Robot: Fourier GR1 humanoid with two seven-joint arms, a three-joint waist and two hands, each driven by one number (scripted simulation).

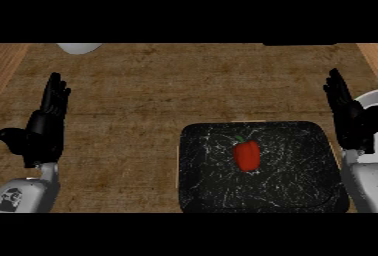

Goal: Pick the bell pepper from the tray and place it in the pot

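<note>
Red bell pepper (248,155) lies on the black tray (207,192); our right hand (351,122), fingers straight and together, should descend over it.

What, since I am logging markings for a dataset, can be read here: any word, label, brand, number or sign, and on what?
No text can be read here.
Left forearm: a dark mark on the grey shell at the view's left edge, too blurred to read.
Tray, bell pepper, counter: no lettering shows.
</note>
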